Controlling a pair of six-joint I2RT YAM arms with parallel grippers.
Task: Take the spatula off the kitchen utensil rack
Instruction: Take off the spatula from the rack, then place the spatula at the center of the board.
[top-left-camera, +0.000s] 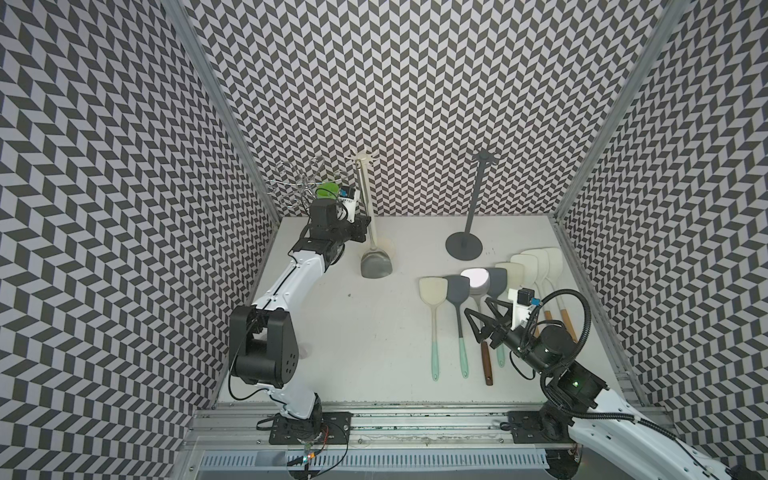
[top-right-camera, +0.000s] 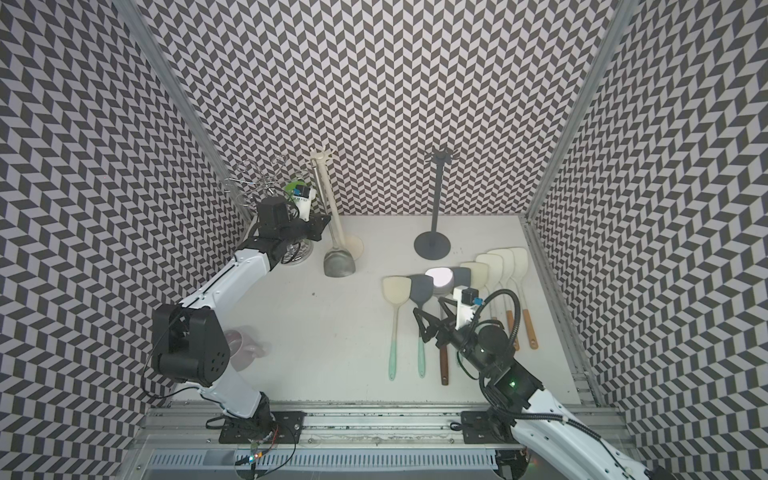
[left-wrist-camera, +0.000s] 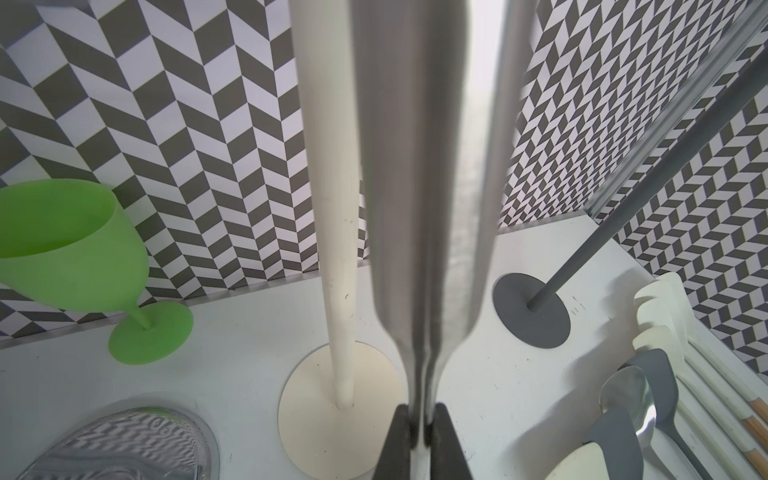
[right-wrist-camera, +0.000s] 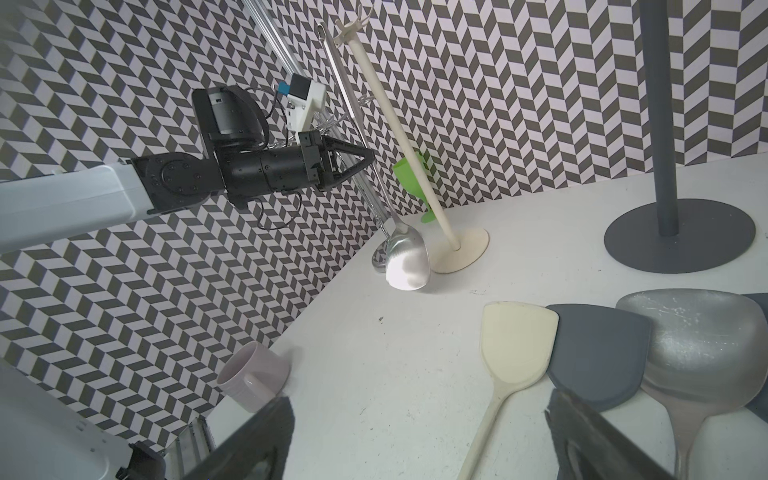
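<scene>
Left gripper (left-wrist-camera: 419, 432) is clamped tight on the metal spatula (top-left-camera: 376, 266) mid-handle — blade hanging below the hand, hook end above it at the top of the cream rack (left-wrist-camera: 332, 208), whose pole stands just beside the hand. Likely gripped there so a lift clears the hook; whether the loop is off, can't tell. Right gripper (top-left-camera: 478, 304) gapes wide, empty — parked over the loose spatulas (top-left-camera: 433, 291), well clear of the working hand.

Spatula (top-left-camera: 376, 266) hangs beside rack (top-left-camera: 363, 158), left of stand (top-left-camera: 464, 246).
</scene>
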